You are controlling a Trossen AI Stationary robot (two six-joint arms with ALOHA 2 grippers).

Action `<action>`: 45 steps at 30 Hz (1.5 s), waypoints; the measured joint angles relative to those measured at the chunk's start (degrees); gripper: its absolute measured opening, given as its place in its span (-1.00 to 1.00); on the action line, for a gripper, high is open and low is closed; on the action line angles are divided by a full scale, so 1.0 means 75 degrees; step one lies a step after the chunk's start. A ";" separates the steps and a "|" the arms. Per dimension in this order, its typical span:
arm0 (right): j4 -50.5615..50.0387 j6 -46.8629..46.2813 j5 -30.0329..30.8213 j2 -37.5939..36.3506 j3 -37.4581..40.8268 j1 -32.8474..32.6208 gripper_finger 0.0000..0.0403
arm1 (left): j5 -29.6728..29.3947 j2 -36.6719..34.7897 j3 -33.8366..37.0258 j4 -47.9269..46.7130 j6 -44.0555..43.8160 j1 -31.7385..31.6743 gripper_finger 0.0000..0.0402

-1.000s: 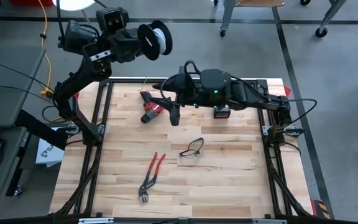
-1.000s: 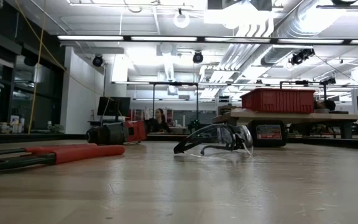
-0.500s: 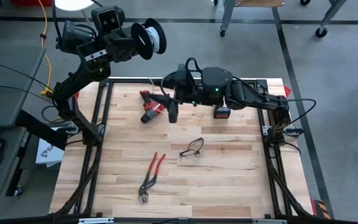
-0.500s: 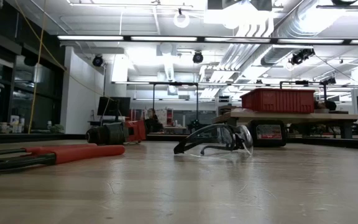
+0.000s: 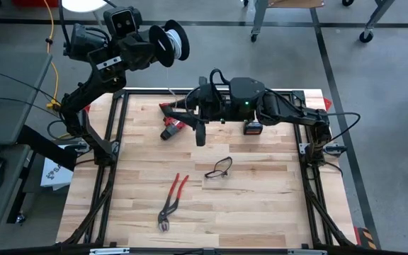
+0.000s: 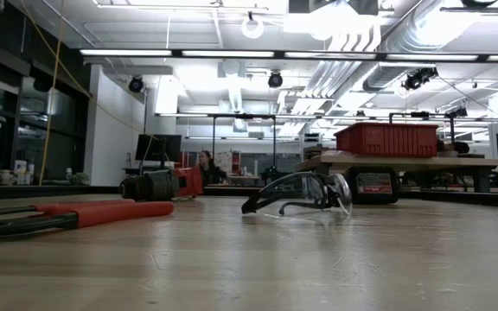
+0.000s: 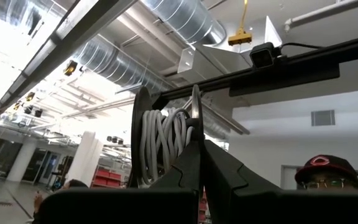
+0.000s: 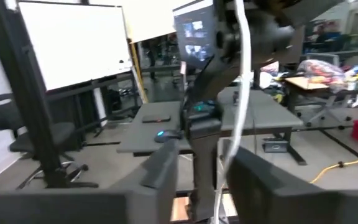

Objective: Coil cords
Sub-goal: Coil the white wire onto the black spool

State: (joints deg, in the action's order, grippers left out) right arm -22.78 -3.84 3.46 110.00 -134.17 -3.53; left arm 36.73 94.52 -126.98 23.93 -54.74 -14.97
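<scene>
My left gripper (image 5: 149,48) is raised beyond the table's far left corner, shut on a black spool (image 5: 170,44) wound with the white cord (image 7: 163,140). A loose length of the cord (image 8: 239,87) hangs from the spool. It passes between the fingers of my right gripper (image 8: 204,158), which stand apart on either side of it. My right gripper (image 5: 197,122) is held level above the far middle of the table and points toward the left arm. Whether its fingers touch the cord cannot be told. My left gripper pinches one flange of the spool (image 7: 195,118) at its rim between its two shut fingers (image 7: 188,171). The fingers slant upward at it. The spool is lifted high, clear of the table, with its flanges on edge and the wound cord beside the fingertips.
On the wooden table lie a red-and-black power tool (image 5: 172,122), a red battery pack (image 5: 252,127), clear safety glasses (image 5: 219,168) and red-handled pliers (image 5: 172,200). A black frame (image 5: 112,142) runs along the table's edges. The near half has free room.
The spool in my left gripper has shifted a little toward the left and far side. My right gripper has turned slightly at the wrist while staying in place.
</scene>
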 joint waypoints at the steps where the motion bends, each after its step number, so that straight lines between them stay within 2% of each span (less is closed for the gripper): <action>1: -0.0024 -0.0001 -0.0075 0.0000 0.0000 0.0000 -0.49 | 0.0000 0.0000 0.0000 -0.0002 0.0002 0.0002 -1.00; 4: -0.0185 -0.0043 -0.0090 0.0000 0.0000 -0.0028 -0.86 | 0.0003 0.0000 0.0000 -0.0006 0.0189 -0.0009 -1.00; 5: -0.0223 -0.0050 -0.0090 -0.0012 0.0000 -0.0040 -0.93 | 0.0006 -0.0031 0.0002 -0.0012 0.0242 -0.0056 -1.00; 9: -0.0364 -0.0032 -0.0087 -0.0108 0.0000 -0.0152 -0.98 | 0.0003 -0.0162 0.0012 -0.0022 0.0206 -0.0290 -1.00; 13: -0.0740 -0.0096 -0.0109 -0.0298 0.0000 -0.0341 -0.99 | 0.0094 -0.0390 0.0009 -0.0498 0.0180 -0.0551 -1.00; 19: -0.1722 -0.0090 -0.0128 -0.0829 0.0000 -0.0775 -1.00 | 0.0156 -0.1213 0.0008 -0.4194 0.0844 -0.1203 -1.00; 22: -0.1936 -0.0088 -0.0015 -0.1138 0.0000 -0.0998 -1.00 | 0.0169 -0.1549 0.0000 -0.5622 0.1091 -0.1474 -1.00; 32: -0.2461 0.0185 0.1156 -0.1887 0.0000 -0.1292 -1.00 | 0.0122 -0.2078 -0.0003 -0.8602 0.1052 -0.1755 -1.00; 36: -0.2405 0.0354 0.1344 -0.1979 0.0000 -0.1227 -1.00 | 0.0131 -0.1972 -0.0003 -0.9400 0.1124 -0.1717 -1.00; 40: -0.2190 0.0413 0.1344 -0.1978 0.0000 -0.1113 -1.00 | 0.0200 -0.1799 0.0003 -0.9391 0.1236 -0.1551 -1.00; 45: -0.2088 0.0577 0.1333 -0.1953 0.0000 -0.0911 -1.00 | 0.0859 -0.1538 0.0003 -0.9406 0.0972 -0.1330 -1.00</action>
State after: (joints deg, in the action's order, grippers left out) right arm -38.44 0.49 13.46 95.35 -134.17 -10.36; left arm 43.17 82.98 -126.96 -46.61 -47.45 -24.95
